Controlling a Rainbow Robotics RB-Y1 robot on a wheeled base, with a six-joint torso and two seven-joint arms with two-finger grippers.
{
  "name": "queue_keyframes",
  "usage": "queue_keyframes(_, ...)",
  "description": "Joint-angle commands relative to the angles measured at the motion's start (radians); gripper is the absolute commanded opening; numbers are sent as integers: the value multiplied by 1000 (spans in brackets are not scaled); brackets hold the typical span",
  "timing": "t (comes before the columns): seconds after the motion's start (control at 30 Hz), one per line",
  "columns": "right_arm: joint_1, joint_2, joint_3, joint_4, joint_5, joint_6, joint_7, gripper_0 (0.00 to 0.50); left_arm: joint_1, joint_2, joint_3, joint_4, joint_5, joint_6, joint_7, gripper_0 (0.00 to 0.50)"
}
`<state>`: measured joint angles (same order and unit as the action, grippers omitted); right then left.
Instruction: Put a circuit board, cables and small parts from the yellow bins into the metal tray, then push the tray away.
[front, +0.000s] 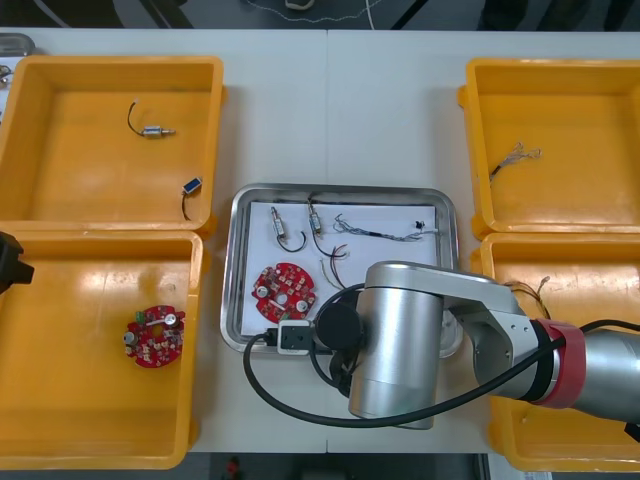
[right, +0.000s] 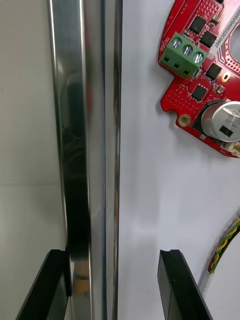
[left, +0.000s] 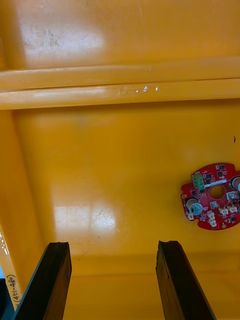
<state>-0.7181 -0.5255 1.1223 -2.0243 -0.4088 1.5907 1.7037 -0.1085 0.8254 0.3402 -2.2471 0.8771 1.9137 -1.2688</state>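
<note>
right fingers (right: 177, 290) apart astride tray (right: 85, 125) rim | board (right: 205, 65), cables (right: 225, 245) inside | left fingers (left: 177, 280) apart, empty

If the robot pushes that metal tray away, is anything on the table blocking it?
Nothing visible does. Beyond the metal tray the table lies bare between the two far yellow bins. The right gripper, open, straddles the tray's near rim; the left gripper hangs open over the near left bin.
</note>
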Motion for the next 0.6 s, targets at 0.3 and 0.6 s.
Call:
queue_keyframes(0.3,2,28,14,-8,10,-6,-19,15,20,-12,46,-28,-4,6,111,500)
queue_keyframes(0.6,3,28,14,-10,25,-6,-35,0,18,-12,40,-28,10,6,171,500)
